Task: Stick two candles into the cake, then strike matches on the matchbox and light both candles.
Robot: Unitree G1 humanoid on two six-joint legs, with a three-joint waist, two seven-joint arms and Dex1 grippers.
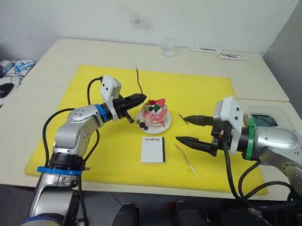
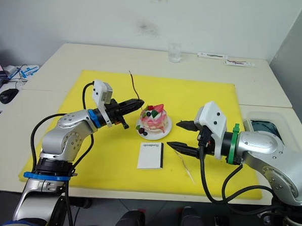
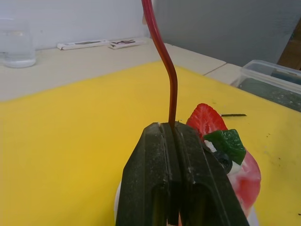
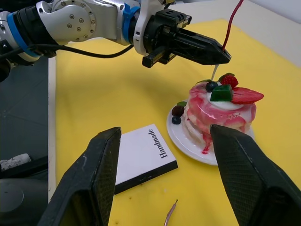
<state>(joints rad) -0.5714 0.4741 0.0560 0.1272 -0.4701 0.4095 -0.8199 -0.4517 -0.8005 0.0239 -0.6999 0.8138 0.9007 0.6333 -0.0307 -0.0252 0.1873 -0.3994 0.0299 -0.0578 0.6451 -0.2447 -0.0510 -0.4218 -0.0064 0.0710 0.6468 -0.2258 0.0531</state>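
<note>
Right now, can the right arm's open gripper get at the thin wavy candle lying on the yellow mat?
Probably yes: the candle lies bare on the mat just below the open right gripper; nothing covers it.

Bright even light, soft shadows, sharp focus.

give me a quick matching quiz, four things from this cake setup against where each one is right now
Things:
1. candle
2. second candle
3. matchbox
4. glass

Places:
A. flat on the yellow mat, in front of the cake
B. on the table's far side, off the mat
C. clamped in the left tool, rising above it
D. loose on the mat near the open right tool

Pairs: 1-C, 2-D, 3-A, 4-B
</note>
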